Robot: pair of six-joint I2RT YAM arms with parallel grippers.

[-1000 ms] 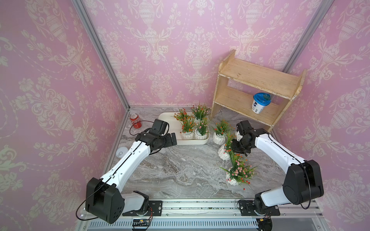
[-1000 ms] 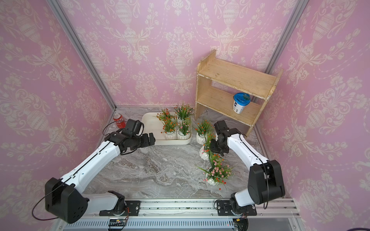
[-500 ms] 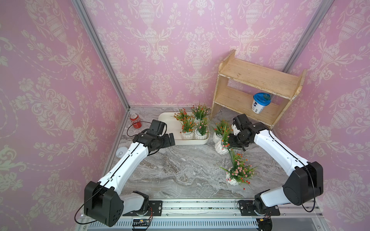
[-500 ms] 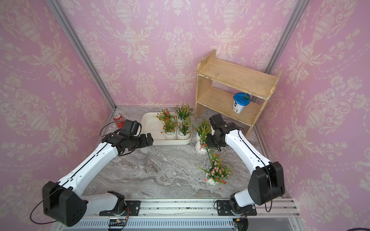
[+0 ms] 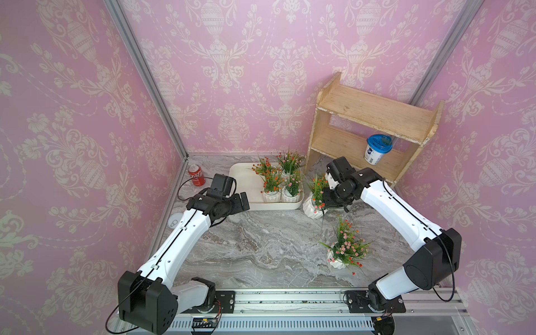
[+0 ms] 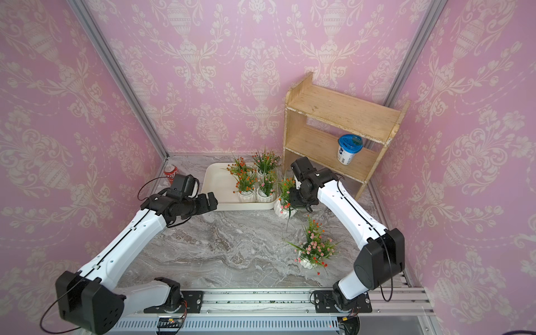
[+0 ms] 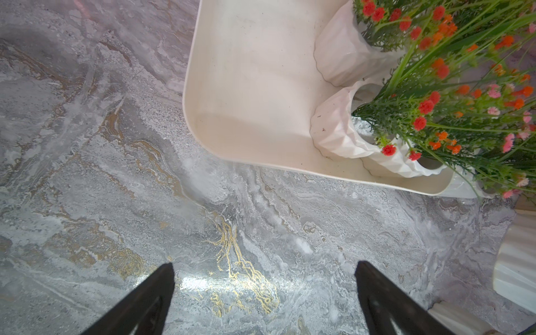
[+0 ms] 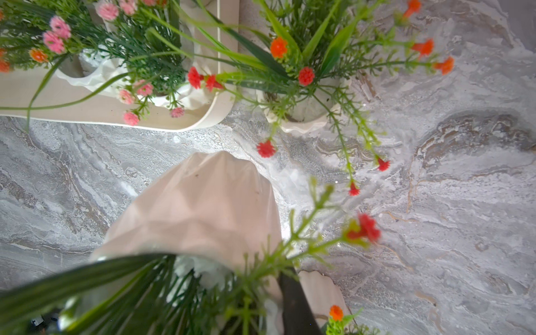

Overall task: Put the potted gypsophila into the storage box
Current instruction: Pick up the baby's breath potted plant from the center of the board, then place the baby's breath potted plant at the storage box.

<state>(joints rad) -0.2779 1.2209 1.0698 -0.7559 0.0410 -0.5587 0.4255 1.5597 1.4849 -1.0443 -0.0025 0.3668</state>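
Note:
The cream storage box (image 5: 246,185) (image 6: 220,185) (image 7: 246,87) holds several potted gypsophila, the front two at the near wall (image 5: 271,195) (image 5: 291,194). My right gripper (image 5: 329,200) (image 6: 295,198) (image 8: 240,301) is shut on the rim of a red-flowered pot (image 5: 313,207) (image 6: 282,207) (image 8: 203,208). That pot hangs tilted just off the box's right front corner. Another pot (image 8: 301,116) stands on the marble beside the box. A pink-flowered pot (image 5: 338,262) (image 6: 307,262) stands nearer the front. My left gripper (image 5: 243,203) (image 6: 211,201) (image 7: 264,269) is open and empty at the box's left front corner.
A wooden two-tier shelf (image 5: 371,121) (image 6: 339,116) stands at the back right with a blue-lidded cup (image 5: 377,149) on its lower board. A red soda can (image 5: 196,175) sits at the back left by the wall. A small white disc (image 5: 175,222) lies at the left table edge.
My right gripper has carried the red-flowered pot up and leftward toward the box's right corner. The left arm has drawn back slightly and stayed open.

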